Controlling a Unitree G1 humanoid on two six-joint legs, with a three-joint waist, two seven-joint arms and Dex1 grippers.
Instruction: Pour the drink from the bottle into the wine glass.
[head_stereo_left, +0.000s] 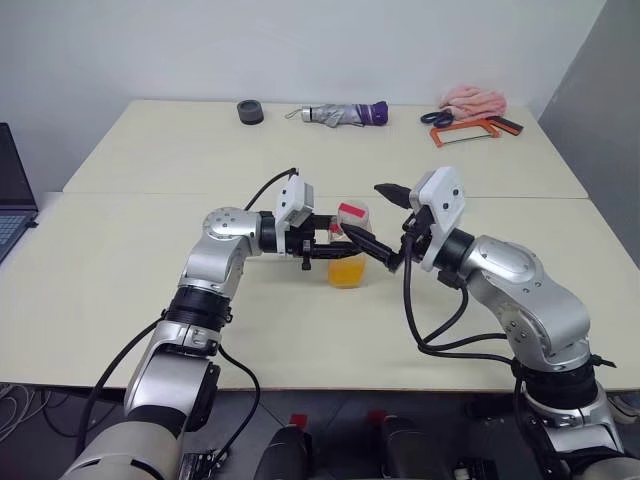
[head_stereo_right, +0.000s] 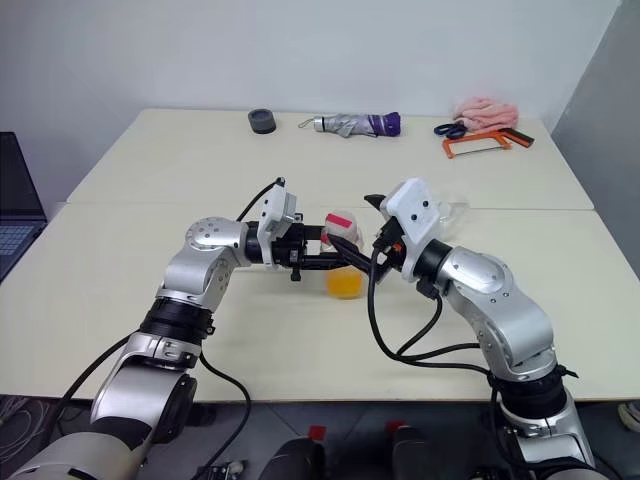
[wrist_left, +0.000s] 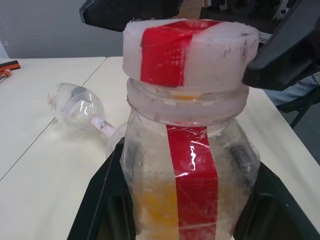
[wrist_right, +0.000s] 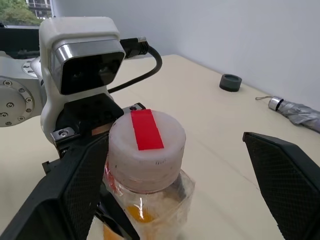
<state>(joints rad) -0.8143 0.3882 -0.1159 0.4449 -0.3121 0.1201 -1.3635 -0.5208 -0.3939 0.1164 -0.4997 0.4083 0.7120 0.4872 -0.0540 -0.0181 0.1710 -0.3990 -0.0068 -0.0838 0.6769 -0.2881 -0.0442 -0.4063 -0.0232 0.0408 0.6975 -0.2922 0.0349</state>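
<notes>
- Head views: left hand (head_stereo_left: 335, 237) clamps the bottle (head_stereo_left: 348, 258) upright above the worktop (head_stereo_left: 150, 250), steadying it so the right hand (head_stereo_left: 385, 225), fingers spread wide, can likely take the cap (head_stereo_left: 352, 213)
- Left wrist view: wine glass (wrist_left: 80, 106) lies toppled behind the bottle
- Right wrist view: spread fingers flank the cap; drink (wrist_right: 137, 214) sits low

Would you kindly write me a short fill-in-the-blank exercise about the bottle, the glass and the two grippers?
1. The left gripper is shut on the ____.
2. The wine glass is lying on its ____ on the table.
3. The right gripper has its fingers spread open around the bottle's ____.
4. The drink in the bottle is ____ in colour.

Missing words: bottle; side; cap; orange
</notes>
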